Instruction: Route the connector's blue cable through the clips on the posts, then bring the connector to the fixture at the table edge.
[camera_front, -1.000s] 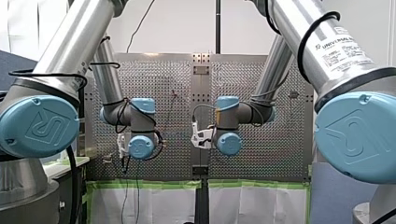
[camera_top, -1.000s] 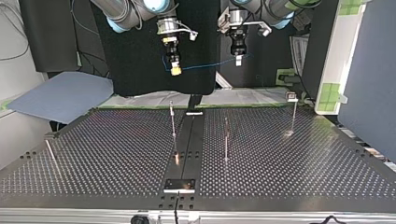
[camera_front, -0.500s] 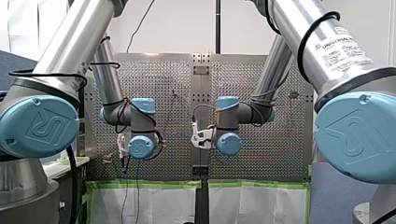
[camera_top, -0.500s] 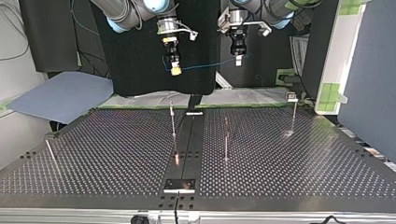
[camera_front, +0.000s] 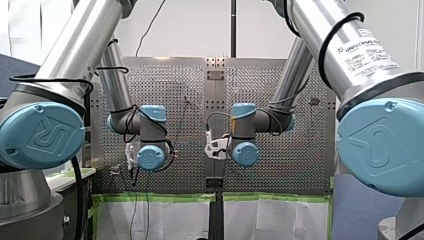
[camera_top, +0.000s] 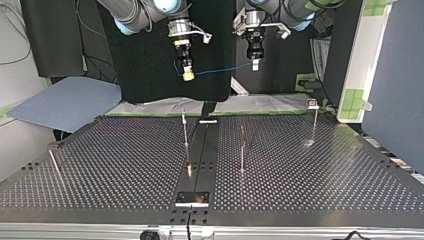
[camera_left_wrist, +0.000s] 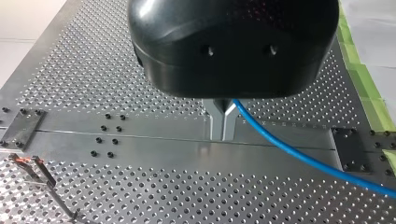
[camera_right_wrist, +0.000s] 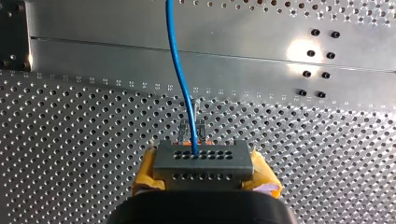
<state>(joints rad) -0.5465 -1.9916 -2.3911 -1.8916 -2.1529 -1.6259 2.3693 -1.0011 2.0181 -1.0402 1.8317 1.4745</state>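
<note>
In the front view my left arm (camera_front: 150, 157) is hanging left of the table's middle and my right arm (camera_front: 245, 152) just right of it. Both wrists are hiding their grippers there.

In the top view, from its left, a thin post (camera_top: 53, 162) is standing near the left edge of the table (camera_top: 125, 165). Further right, my right gripper (camera_top: 188, 76) is hanging beyond the table's far edge. Its yellow pads (camera_right_wrist: 145, 173) are pressing on both sides of the grey connector (camera_right_wrist: 203, 161), so it is clamping that block. The blue cable (camera_top: 225, 69) is leaving the connector and running rightward through the air, rising a little, to my left gripper (camera_top: 255, 64). In the left wrist view that gripper's metal fingers (camera_left_wrist: 215, 122) are pinching together on the cable with no gap showing. The cable is passing on beyond them to one side. Off to the gripper's other side a copper-coloured clip (camera_left_wrist: 25, 161) is sitting on a thin post, well apart from the cable.

Below the grippers in the top view, three more posts are standing upright on the table, and the cable is hanging apart from all of them. The left post (camera_top: 185, 129) is standing just left of the central strip (camera_top: 202, 150). The middle post (camera_top: 242, 150) is standing just right of it. The right post (camera_top: 314, 124) is standing near the far right corner with a small pale piece on top. A dark plate (camera_top: 192, 198) is lying at the strip's near end.
</note>
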